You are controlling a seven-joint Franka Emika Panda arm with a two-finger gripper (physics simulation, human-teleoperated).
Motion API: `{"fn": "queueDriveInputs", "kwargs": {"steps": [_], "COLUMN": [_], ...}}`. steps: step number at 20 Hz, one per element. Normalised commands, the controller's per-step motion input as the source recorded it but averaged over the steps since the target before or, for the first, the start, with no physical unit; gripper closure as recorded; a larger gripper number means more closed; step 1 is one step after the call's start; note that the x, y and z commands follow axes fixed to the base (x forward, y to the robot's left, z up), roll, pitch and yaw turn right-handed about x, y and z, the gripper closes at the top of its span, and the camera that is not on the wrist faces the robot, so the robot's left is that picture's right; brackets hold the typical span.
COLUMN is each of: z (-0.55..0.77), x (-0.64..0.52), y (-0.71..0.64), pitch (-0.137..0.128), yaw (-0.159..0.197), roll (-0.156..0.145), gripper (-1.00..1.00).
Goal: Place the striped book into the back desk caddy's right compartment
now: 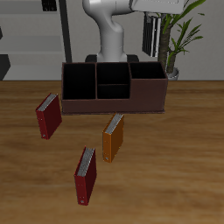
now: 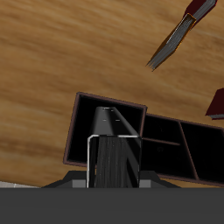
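Note:
My gripper (image 1: 156, 31) is shut on the striped book (image 1: 155, 47), a dark, thin book that hangs upright above the table's back. It is held over the end of the back desk caddy (image 1: 114, 107), a long, low maroon box. The right compartment (image 1: 147, 85) lies just below the book. In the wrist view the striped book (image 2: 115, 147) stands between my fingers at my gripper (image 2: 114, 180), with the right compartment's dark interior (image 2: 80, 131) under it. The book's lower edge is above the rim, apart from the caddy.
An orange book (image 1: 114, 137) lies in front of the caddy. Two dark red books lie nearer the front edge (image 1: 85, 174) and beside the caddy's other end (image 1: 48, 115). A potted plant (image 1: 181, 35) stands behind the caddy. The caddy's middle section (image 1: 112, 80) is split into cells.

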Motion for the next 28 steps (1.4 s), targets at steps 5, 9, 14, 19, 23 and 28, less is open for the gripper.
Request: {"fn": "queueDriveInputs", "kwargs": {"steps": [5,9,14,19,23,28], "z": [-0.08,-0.14,-0.07,-0.06,-0.08,-0.18], "x": [0.09,0.07,0.12,0.05,0.05,0.05], "y": [0.01,0.0,0.02,0.02,0.0,0.1], "pitch": [0.046,0.022,0.024,0.016,0.012,0.032], "yaw": [-0.002,0.047,0.039,0.025,0.016,0.027], "roll": [-0.014,-0.04,-0.033,0.001,-0.001,0.022], "gripper": [1.0,1.0,1.0,1.0,1.0,1.0]}}
